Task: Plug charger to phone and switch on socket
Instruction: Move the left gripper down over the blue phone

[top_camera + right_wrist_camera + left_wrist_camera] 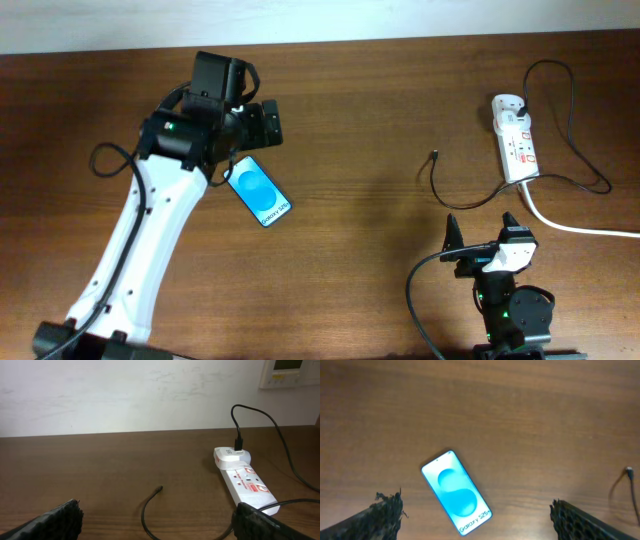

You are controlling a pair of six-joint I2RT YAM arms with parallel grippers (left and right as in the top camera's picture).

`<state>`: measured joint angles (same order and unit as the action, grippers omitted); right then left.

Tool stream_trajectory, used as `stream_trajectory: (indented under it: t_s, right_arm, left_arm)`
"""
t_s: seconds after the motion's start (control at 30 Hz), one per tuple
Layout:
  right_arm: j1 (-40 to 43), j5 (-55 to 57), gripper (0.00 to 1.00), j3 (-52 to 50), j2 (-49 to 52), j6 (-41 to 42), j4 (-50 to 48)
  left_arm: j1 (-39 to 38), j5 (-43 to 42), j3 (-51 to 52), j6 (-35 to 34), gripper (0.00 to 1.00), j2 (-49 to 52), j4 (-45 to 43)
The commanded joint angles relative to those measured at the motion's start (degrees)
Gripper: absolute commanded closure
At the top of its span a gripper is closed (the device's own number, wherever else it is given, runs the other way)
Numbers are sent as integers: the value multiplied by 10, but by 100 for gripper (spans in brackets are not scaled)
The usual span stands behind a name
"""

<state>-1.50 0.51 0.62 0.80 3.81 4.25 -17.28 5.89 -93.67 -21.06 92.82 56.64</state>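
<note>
1. The tabletop is dark brown wood; its back edge runs along the wall.
2. The left arm reaches over the tabletop's left half; its end effector is released, fingers spread wide and grasping nothing, only their tips showing in the wrist view.
3. The right end effector sits low at the near edge, also released and empty; its arm is mostly cut off by the frame.
4. The socket lies at the far right, its thick white cord running off the right edge; from the right wrist its near end is hidden behind a finger; we cannot tell how the red switches stand.
5. The phone lies flat and askew, screen up and lit blue, below the left end effector and between its fingers without touching them; overhead, the arm crowds its upper corner.
6. The charger is plugged in at the socket's far end, loops right, then trails left across the wood.
7. Its connector tip rests free, left of the socket, well apart from the phone; details are too small to read.
</note>
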Motion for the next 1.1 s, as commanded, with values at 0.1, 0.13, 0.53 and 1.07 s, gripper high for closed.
stream_trajectory:
  t_s: [0.1,0.13,0.53,1.07]
  right_arm:
    - [-4,-1,1,-3,-4,-4,3]
    - [-4,-1,1,-3,-4,-4,3]
    - [-4,-1,1,-3,-4,-4,3]
    - [-4,-1,1,-3,-4,-4,3]
  left_arm:
    - [0,50,-113,-17,1,101,89]
    - [1,51,-114,-17,1,113,94]
    - [2,51,-114,-37,1,182,96]
    - [22,2,-114,-208,1,317,126]
